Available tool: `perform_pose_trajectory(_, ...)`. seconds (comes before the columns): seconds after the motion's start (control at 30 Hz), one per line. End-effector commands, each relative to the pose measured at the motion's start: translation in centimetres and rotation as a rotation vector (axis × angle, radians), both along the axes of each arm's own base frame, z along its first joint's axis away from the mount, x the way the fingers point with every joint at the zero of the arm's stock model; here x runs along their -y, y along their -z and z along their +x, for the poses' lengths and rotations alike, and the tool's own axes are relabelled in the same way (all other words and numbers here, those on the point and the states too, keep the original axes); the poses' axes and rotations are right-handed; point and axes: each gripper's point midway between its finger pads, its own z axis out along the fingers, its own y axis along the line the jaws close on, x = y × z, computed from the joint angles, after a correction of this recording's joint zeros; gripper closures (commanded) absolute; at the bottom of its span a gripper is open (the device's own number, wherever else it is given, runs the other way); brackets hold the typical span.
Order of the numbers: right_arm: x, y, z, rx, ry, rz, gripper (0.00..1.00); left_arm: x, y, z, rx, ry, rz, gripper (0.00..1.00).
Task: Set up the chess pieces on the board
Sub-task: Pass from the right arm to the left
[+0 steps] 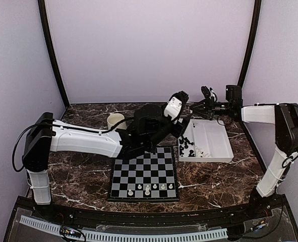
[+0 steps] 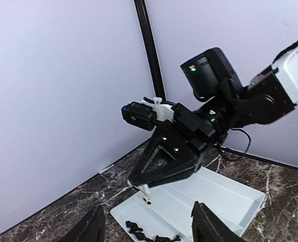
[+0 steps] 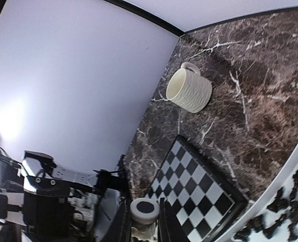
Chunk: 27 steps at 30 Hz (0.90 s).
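The white tray (image 1: 214,138) holds black chess pieces (image 1: 189,150). Above it the right hand (image 2: 142,186) pinches a white piece (image 3: 144,209). The left hand (image 2: 151,223) is open, empty.

- You will find no text, number, brand or sign in any of the three views that can be read.
- The board (image 1: 143,174) shows you only plain black and light-grey checks; no letters or digits can be made out along its rim.
- The white tray (image 1: 214,133) and the mug (image 3: 189,91) show you no legible label or print.
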Motion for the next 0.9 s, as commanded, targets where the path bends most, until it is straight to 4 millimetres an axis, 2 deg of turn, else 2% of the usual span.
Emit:
perform_pose_trajectory(0.0,-0.4,-6.3,-1.5,0.035,-0.036,0.185,0.92,0.4,-2.1,2.4,0.127,-0.089,0.05,0.39)
perform_pose_trajectory(0.03,-0.4,-6.2,-1.5,0.027,-0.028,0.185,0.92,0.6,-2.7,2.6,0.135,-0.091,0.044,0.39)
perform_pose_trajectory(0.07,-0.4,-6.1,-1.6,0.022,-0.025,0.186,0.92,0.9,-2.0,2.9,0.135,-0.091,0.061,0.39)
perform_pose_trajectory(0.1,-0.5,-6.1,-1.6,0.011,-0.021,0.189,0.92,1.1,-2.3,3.1,0.14,-0.091,0.059,0.4)
perform_pose_trajectory(0.33,-0.9,-6.4,-2.3,-0.013,-0.018,0.21,0.93,1.8,-1.0,4.2,0.145,-0.086,0.093,0.42)
perform_pose_trajectory(0.63,-1.8,-6.7,-3.1,-0.021,-0.031,0.215,0.92,3.0,-1.3,4.6,0.166,-0.062,0.081,0.41)
perform_pose_trajectory(0.67,-2.0,-6.8,-3.2,-0.021,-0.035,0.215,0.92,3.1,-1.8,4.8,0.171,-0.065,0.073,0.41)
perform_pose_trajectory(0.7,-2.1,-6.8,-3.3,-0.025,-0.036,0.216,0.93,3.3,-1.4,5.0,0.168,-0.068,0.084,0.41)
perform_pose_trajectory(0.87,-2.2,-7.1,-3.5,-0.023,-0.037,0.219,0.92,3.6,-1.6,5.5,0.171,-0.089,0.089,0.47)
